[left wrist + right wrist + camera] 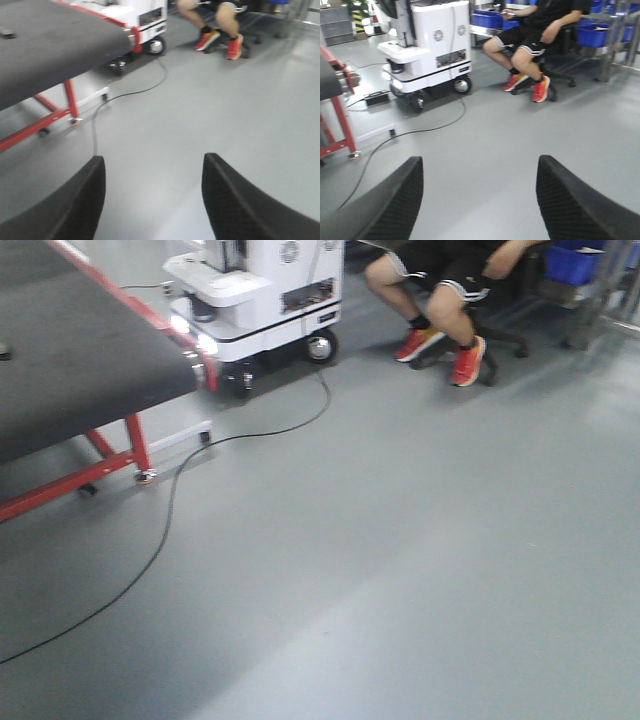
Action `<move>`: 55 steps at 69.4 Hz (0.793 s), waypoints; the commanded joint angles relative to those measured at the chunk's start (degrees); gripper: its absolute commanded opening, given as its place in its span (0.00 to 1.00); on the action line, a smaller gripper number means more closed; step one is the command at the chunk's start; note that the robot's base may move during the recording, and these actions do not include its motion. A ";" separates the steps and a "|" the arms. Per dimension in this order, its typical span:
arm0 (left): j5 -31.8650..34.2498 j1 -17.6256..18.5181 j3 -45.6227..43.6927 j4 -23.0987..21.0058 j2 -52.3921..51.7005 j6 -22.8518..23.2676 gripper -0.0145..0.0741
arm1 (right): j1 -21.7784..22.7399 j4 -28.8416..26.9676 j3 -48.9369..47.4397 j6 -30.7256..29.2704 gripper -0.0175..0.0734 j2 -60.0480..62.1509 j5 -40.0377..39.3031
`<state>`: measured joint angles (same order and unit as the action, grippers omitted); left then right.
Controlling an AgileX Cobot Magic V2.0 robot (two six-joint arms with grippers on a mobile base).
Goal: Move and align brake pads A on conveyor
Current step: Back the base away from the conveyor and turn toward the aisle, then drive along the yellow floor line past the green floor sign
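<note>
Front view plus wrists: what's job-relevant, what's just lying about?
Job: conveyor; left gripper and right gripper, both open, empty. No brake pads identifiable.
Not job: white mobile robot, floor cable, seated person, blue bins.

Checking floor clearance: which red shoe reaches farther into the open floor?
The red shoe at picture-right in the front view; the other shoe sits farther back.

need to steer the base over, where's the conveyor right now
The conveyor fills the upper left of the front and left wrist views, its end roller right beside the white wheeled unit.
</note>
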<state>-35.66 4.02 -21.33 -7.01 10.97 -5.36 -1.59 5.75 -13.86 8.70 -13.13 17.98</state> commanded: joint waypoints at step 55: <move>4.39 0.06 -1.53 -0.66 0.76 0.23 0.61 | 0.14 0.29 -1.60 -0.39 0.71 -0.50 -4.14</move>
<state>-35.66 4.02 -21.33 -7.01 10.97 -5.36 -1.59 5.75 -13.86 8.70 -13.13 17.98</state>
